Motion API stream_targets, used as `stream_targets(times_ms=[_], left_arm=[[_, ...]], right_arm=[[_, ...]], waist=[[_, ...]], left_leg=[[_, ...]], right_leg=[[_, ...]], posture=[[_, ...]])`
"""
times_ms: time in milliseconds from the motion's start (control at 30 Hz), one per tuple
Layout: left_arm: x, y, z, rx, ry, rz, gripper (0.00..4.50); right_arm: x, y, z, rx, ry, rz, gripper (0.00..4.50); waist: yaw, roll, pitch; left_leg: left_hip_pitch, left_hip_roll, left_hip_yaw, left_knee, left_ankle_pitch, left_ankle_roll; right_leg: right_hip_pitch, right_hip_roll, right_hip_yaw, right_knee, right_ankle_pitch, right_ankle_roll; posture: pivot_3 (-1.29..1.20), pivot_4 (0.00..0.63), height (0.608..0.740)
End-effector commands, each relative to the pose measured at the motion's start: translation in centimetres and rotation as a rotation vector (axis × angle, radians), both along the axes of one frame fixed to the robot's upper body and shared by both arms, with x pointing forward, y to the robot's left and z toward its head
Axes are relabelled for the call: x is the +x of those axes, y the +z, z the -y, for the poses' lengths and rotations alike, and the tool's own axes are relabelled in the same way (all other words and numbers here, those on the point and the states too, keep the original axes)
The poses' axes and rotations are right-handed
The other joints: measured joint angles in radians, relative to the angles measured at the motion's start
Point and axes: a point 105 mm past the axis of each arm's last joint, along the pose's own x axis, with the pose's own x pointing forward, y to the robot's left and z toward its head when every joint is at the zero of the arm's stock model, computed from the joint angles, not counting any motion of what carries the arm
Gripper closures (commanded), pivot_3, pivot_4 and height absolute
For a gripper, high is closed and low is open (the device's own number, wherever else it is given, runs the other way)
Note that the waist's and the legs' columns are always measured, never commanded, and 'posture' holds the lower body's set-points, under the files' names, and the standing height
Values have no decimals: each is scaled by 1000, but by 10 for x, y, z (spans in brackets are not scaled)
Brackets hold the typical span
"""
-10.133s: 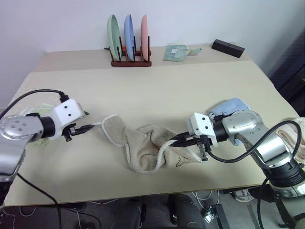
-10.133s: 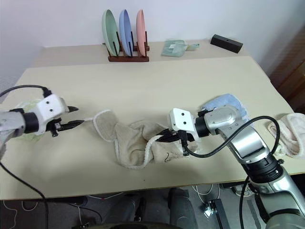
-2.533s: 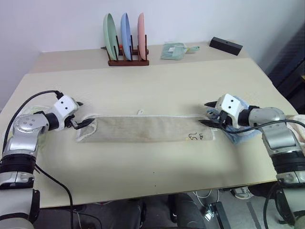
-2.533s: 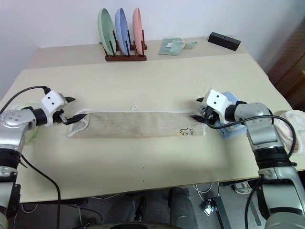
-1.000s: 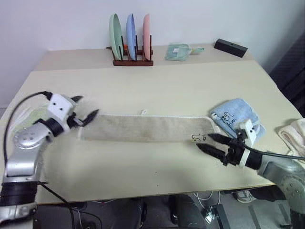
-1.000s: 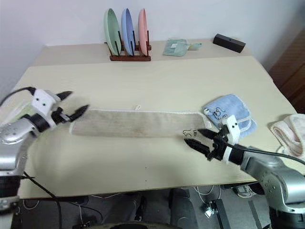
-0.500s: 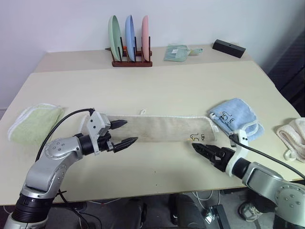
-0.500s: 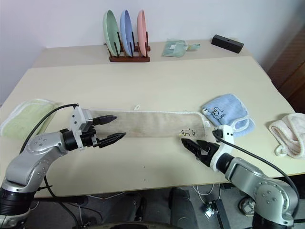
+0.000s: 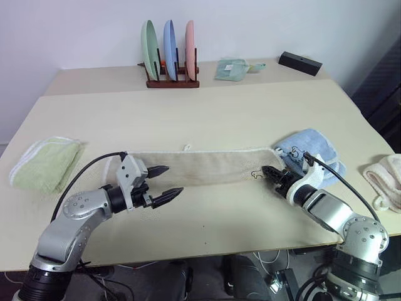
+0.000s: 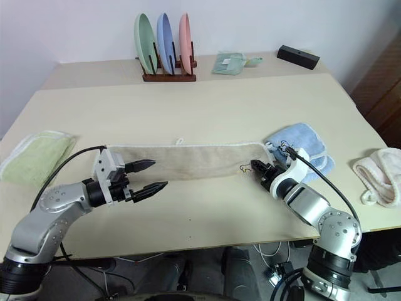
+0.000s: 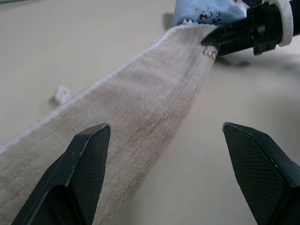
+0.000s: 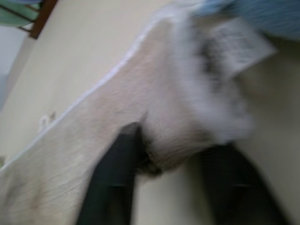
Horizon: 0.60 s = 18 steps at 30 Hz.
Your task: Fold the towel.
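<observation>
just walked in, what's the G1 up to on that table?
It is folding the towel, which lies as a long flat strip across the table. The right gripper is pinching the strip's end beside the blue cloth. The left gripper hovers open at the other end, holding nothing.

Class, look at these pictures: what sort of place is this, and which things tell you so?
Probably an indoor test room: a plain table against a bare wall, set with a plate rack, spare cloths and the towel laid out for folding.
</observation>
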Motion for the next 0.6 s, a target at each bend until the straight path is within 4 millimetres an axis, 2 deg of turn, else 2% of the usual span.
stream_targets(times_ms=[33,133,333,467,600], left_arm=[[-3,7,4,3,-16,50,575],[-1,4,0,13,-4,45,575],[10,3,-18,37,63,59,575],[16,7,-23,39,81,75,575],[21,11,-26,35,100,94,575]], right_arm=[[3,16,5,-16,-10,58,4430],[2,30,3,-76,35,114,4430],[-6,71,-22,-445,368,316,4430],[-9,92,-49,-640,590,451,4430],[-9,91,-87,-743,818,535,4430]], waist=[[-3,0,0],[-3,1,0],[-3,3,1],[-3,2,1],[-3,2,1]], left_leg=[[0,0,0,0,0,0],[0,0,0,0,0,0],[0,1,0,0,-1,1],[-1,1,0,0,-1,1],[-1,1,0,0,0,1]], right_leg=[[0,0,0,0,0,0],[0,0,0,0,0,0],[0,1,-1,-1,0,0],[0,0,-2,-1,0,0],[0,0,-2,-2,0,0]], posture=[[0,150,733],[0,150,733],[0,150,733],[0,150,733],[0,150,733]])
